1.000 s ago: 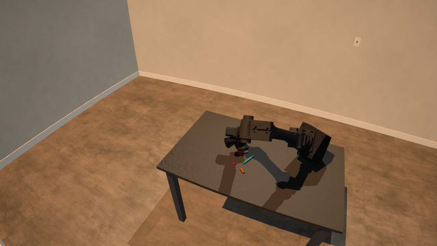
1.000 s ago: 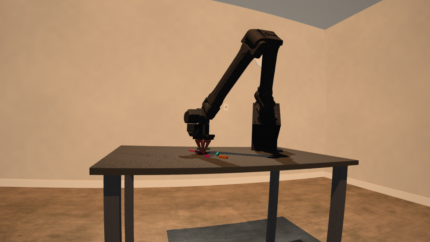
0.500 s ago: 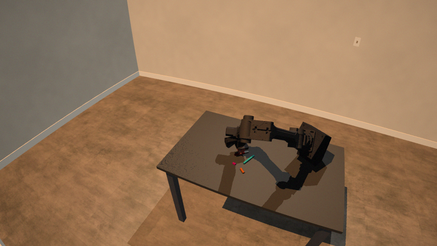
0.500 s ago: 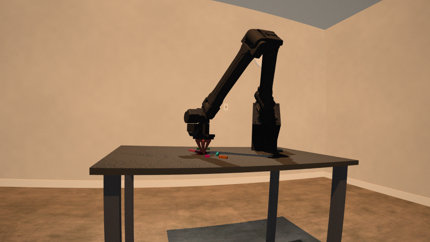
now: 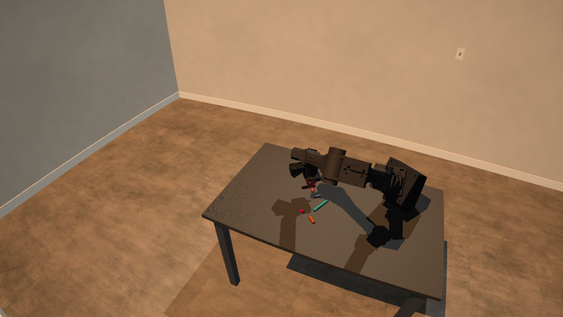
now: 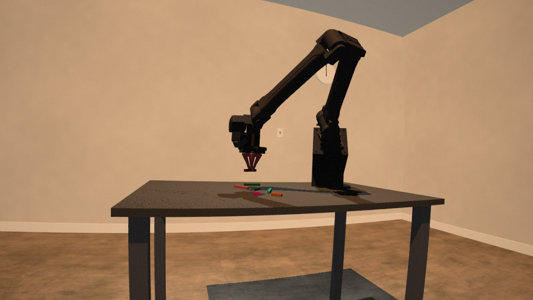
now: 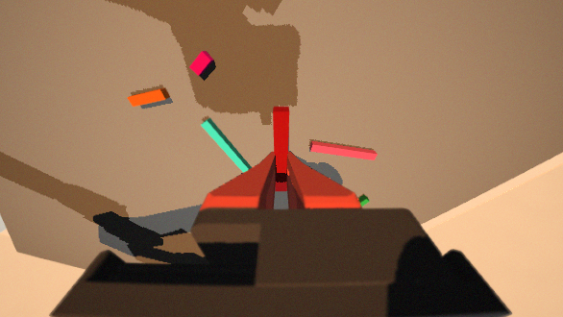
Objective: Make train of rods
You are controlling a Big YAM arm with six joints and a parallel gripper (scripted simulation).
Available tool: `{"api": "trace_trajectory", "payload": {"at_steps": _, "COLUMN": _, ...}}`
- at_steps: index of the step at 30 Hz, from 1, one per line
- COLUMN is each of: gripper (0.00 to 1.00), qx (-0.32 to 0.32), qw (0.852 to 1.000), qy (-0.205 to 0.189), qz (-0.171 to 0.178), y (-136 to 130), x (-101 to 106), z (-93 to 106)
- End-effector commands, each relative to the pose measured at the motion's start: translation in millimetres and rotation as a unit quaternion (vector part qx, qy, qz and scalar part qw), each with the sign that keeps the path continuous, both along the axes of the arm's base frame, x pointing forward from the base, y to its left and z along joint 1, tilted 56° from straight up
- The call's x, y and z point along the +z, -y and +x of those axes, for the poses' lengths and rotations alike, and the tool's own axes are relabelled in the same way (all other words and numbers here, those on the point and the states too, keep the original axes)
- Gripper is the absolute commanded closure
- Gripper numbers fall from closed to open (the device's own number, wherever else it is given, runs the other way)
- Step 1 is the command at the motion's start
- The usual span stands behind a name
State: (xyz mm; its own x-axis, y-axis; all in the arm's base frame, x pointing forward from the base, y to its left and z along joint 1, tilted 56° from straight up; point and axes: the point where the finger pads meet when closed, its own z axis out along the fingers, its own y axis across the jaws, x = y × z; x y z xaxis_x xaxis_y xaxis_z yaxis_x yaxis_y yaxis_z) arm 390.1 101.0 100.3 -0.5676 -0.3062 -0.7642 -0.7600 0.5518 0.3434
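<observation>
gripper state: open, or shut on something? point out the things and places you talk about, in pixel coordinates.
Shut on the red rod (image 6: pixel 245 170) (image 7: pixel 281 132). Wrist view: the gripper's (image 6: pixel 250 169) (image 7: pixel 281 165) fingers pinch it; exterior view: it hangs above the table (image 6: pixel 178 202).

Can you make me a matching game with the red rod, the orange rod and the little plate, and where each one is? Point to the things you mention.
1. red rod (image 5: pixel 304 187) (image 6: pixel 245 170) (image 7: pixel 281 127)
2. orange rod (image 5: pixel 312 219) (image 6: pixel 276 194) (image 7: pixel 148 97)
3. little plate (image 5: pixel 459 54) (image 6: pixel 279 132)

A. on the wall (image 5: pixel 315 58) (image 6: pixel 149 111) (image 7: pixel 514 221)
B. in the gripper (image 5: pixel 311 184) (image 6: pixel 250 168) (image 7: pixel 281 158)
C. lying on the table (image 5: pixel 251 176) (image 6: pixel 168 195) (image 7: pixel 432 96)

Right pairs: 1-B, 2-C, 3-A.
</observation>
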Motion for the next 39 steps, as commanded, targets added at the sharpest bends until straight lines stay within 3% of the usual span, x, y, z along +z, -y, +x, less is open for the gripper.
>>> {"api": "trace_trajectory", "payload": {"at_steps": 1, "gripper": 0.95, "qx": 0.008, "qw": 0.999, "qy": 0.033, "qz": -0.012, "y": 22, "x": 23, "z": 5.4}}
{"api": "trace_trajectory", "payload": {"at_steps": 5, "gripper": 0.95, "qx": 0.008, "qw": 1.0, "qy": 0.021, "qz": -0.011, "y": 26, "x": 18, "z": 3.5}}
{"api": "trace_trajectory", "payload": {"at_steps": 7, "gripper": 0.95, "qx": 0.025, "qw": 0.999, "qy": 0.021, "qz": -0.011, "y": 13, "x": 17, "z": 0.7}}
{"api": "trace_trajectory", "payload": {"at_steps": 35, "gripper": 0.95, "qx": 0.013, "qw": 1.0, "qy": 0.023, "qz": -0.012, "y": 22, "x": 17, "z": 3.6}}
{"api": "trace_trajectory", "payload": {"at_steps": 39, "gripper": 0.95, "qx": 0.019, "qw": 1.0, "qy": 0.023, "qz": -0.01, "y": 12, "x": 16, "z": 5.1}}
